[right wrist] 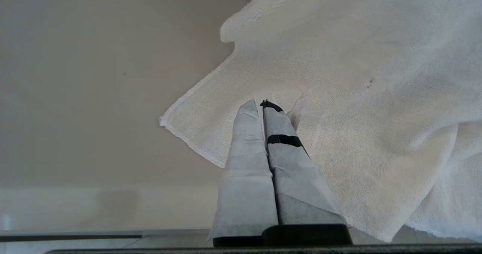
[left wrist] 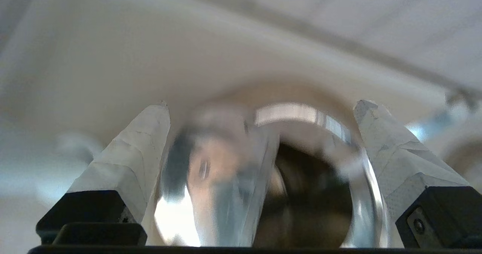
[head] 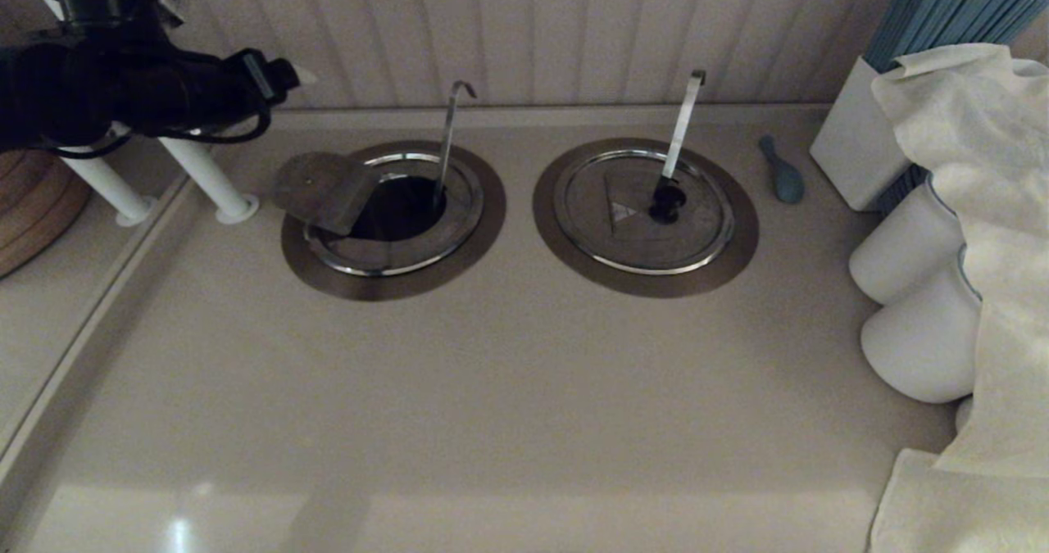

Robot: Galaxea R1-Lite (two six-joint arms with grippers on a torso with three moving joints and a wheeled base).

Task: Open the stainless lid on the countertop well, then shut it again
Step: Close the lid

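Spread wide, the left gripper (left wrist: 260,107) is seen in its wrist view with both taped fingers (left wrist: 128,160) apart and nothing between them, aimed down at the countertop well (head: 393,219); in the head view the arm sits raised in the upper left of the frame, apart from the counter. The stainless lid (head: 389,209) lies in the left-centre of the head view, seated in its dull-bronze collar, with its hinged flap (head: 315,188) folded up and back toward the left so that the dark hole is exposed beside the thin hook rod (head: 449,139). The opening step is judged done and the closing step not yet begun. A risk is judged from here: the raised flap is thin and tilted, so a descent made too far right could strike the hook rod, while a push from the wrong side could press the flap further open instead of folding it down. The twin lid (head: 643,209), right of centre, is fully shut. The right gripper (right wrist: 263,105) is pressed closed on nothing, parked over a white cloth (right wrist: 339,96).
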